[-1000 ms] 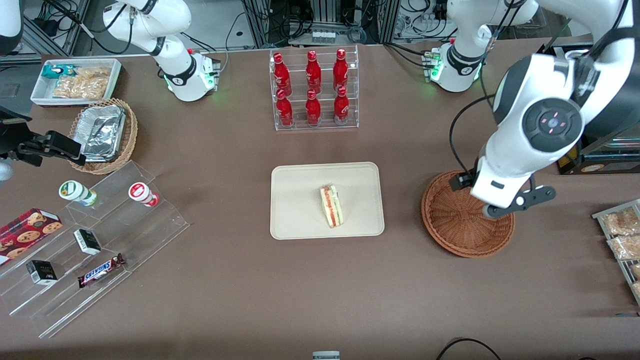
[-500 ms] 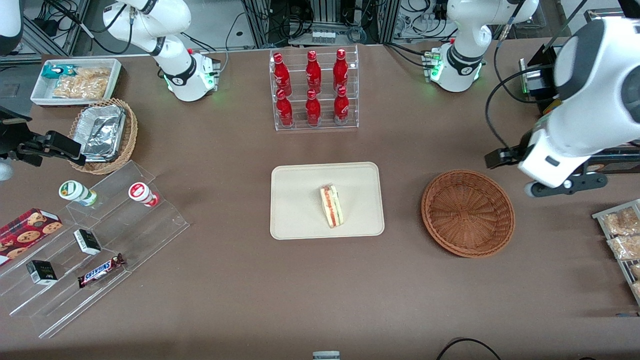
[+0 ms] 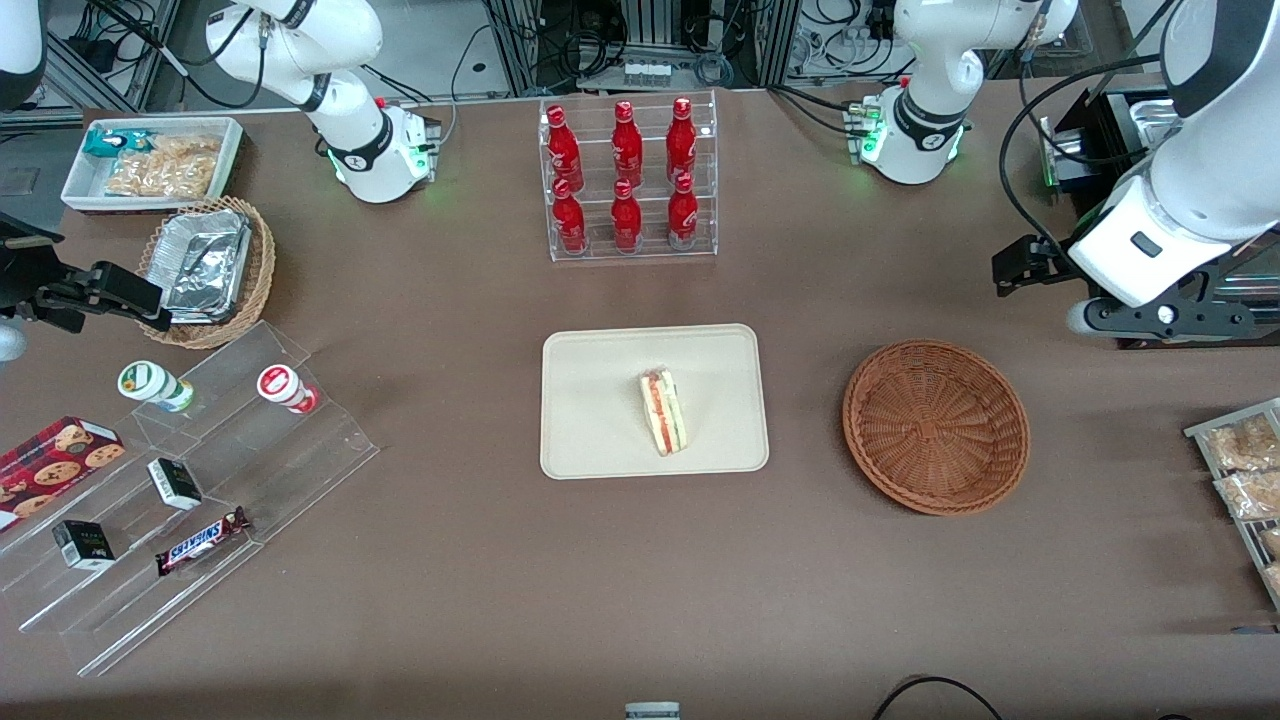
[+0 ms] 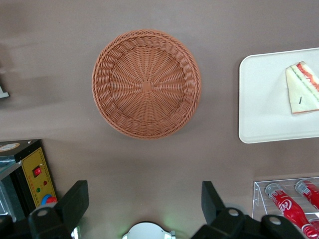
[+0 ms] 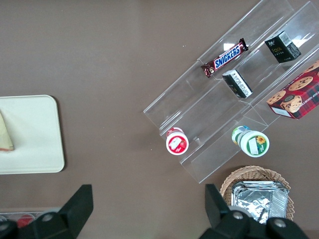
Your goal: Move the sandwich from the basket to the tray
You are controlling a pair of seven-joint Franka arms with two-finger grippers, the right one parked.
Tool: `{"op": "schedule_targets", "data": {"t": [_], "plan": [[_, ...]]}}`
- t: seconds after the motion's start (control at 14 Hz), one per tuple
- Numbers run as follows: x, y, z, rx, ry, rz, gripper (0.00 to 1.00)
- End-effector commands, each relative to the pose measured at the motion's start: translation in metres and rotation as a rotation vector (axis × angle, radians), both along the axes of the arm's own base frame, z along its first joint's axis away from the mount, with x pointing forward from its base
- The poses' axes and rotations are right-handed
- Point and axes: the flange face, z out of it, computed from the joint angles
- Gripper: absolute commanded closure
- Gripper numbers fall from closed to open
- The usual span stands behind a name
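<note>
The gripper [image 4: 142,211] hangs over the table a bit farther from the front camera than the basket [image 4: 146,83]. Its fingers [image 4: 67,204] are spread wide, though the picture edge cuts off their bases. In the wrist view the frame edge also clips the sandwich [image 4: 302,89], the tray [image 4: 264,99] and the cola bottle rack [image 4: 286,201]. Up front, the snack packets [image 3: 1245,470] at the working arm's end run off the edge too.

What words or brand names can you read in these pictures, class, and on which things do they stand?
"SNICKERS": on the candy bar on the clear stepped stand.
"Coca-Cola" script: on the red bottles, partly readable.
Small black boxes and cookie box: print too small.
The hand is open, empty, above the table.
</note>
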Motion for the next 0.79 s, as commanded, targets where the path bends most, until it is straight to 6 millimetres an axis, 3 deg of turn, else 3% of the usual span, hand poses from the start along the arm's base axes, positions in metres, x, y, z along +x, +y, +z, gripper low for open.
{"op": "schedule_targets", "data": {"t": [0.0, 0.21, 0.36, 0.71], "plan": [[-0.018, 0.007, 0.003, 0.026, 0.004, 0.018, 0.0], [-0.03, 0.016, 0.011, 0.031, -0.018, 0.011, 0.0], [-0.026, 0.025, 0.016, 0.01, -0.01, 0.032, 0.0], [-0.019, 0.025, 0.01, 0.006, 0.009, 0.032, 0.0]]}}
